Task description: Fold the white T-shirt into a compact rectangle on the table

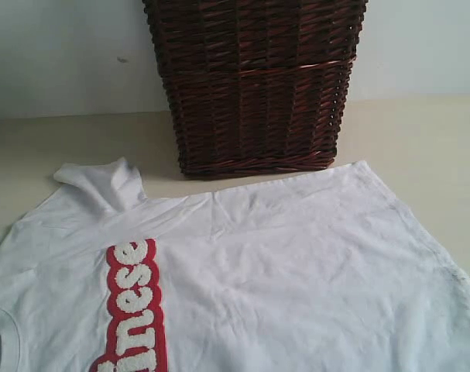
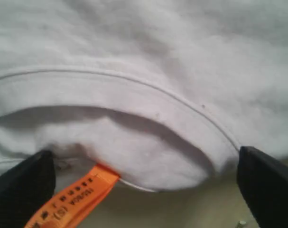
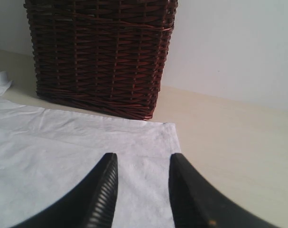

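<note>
Basically unfolded: white T-shirt (image 1: 296,263) lies spread on the table (image 1: 420,147), lettering (image 1: 134,310) up, collar end twd ext-view left, hem twd right, far edge just beside the wicker basket (image 1: 254,85).

L gripper (image 2: 146,183): jaws spread wide either side of the collar (image 2: 134,90), pinching nothing; orange tag (image 2: 72,199) sits by one jaw. R gripper (image 3: 143,159): jaws part-way apart well above the table, pointing nearly level, cloth visible betw them, nothing pinched.

Risks, my read:
- L closes on tag or 1 collar layer only → cloth slips or drags skewed.
- R takes top layer only → layers separate, no clean crease.
- Sleeve (image 1: 103,182) is bunched → lump in fold.
- Basket so close → lifted edge may snag on the wicker.
- Wrinkles across the body → uneven rectangle.
</note>
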